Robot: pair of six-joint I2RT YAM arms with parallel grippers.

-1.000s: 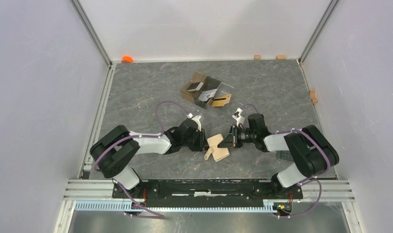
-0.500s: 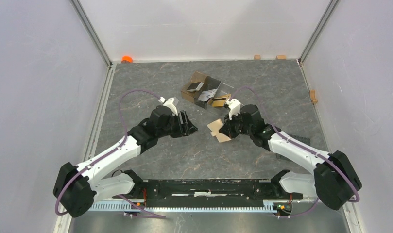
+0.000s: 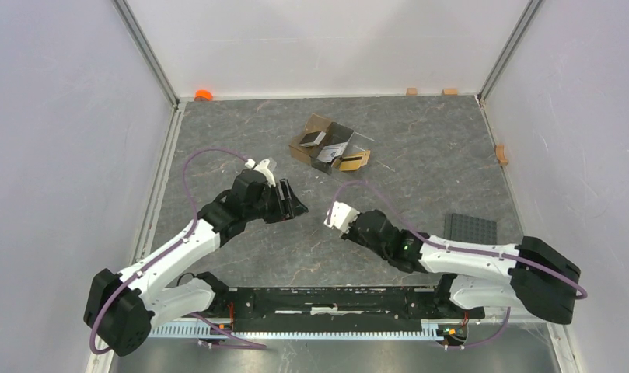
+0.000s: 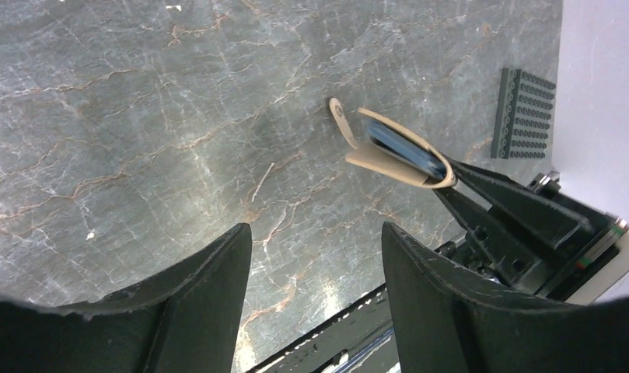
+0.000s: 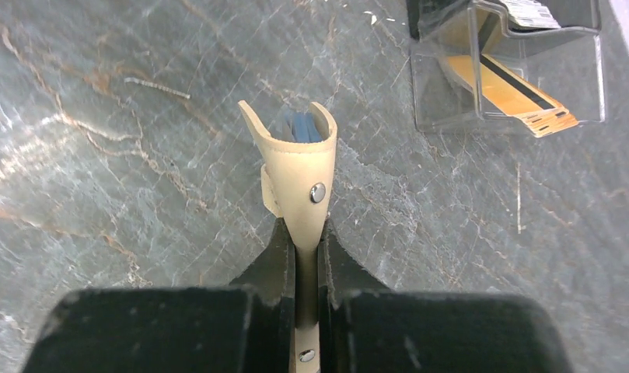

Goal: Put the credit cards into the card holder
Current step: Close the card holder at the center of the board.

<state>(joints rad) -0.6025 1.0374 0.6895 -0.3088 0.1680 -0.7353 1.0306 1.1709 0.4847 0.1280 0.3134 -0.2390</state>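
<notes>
The tan card holder (image 5: pixel 299 167) is pinched on edge in my shut right gripper (image 5: pixel 303 229), partly open, its light blue pockets facing away from the camera. It also shows in the left wrist view (image 4: pixel 396 151), above the table. The right gripper (image 3: pixel 348 221) is at mid-table. My left gripper (image 3: pixel 291 203) is open and empty, just left of it and pointing at it; the open left gripper also shows in its own wrist view (image 4: pixel 315 231). The credit cards lie in a clear divided box (image 3: pixel 330 148): an orange-gold card (image 5: pixel 513 97), also visible from above (image 3: pixel 351 161), and a dark card (image 3: pixel 311 139).
A dark grey studded plate (image 3: pixel 470 228) lies at the right, also seen in the left wrist view (image 4: pixel 525 113). An orange cap (image 3: pixel 204 95) sits at the back left corner. Small tan blocks (image 3: pixel 501 153) line the right and back edges.
My right arm has risen a little and turned, holding the card holder. The left gripper has opened wider and moved up and to the left.
</notes>
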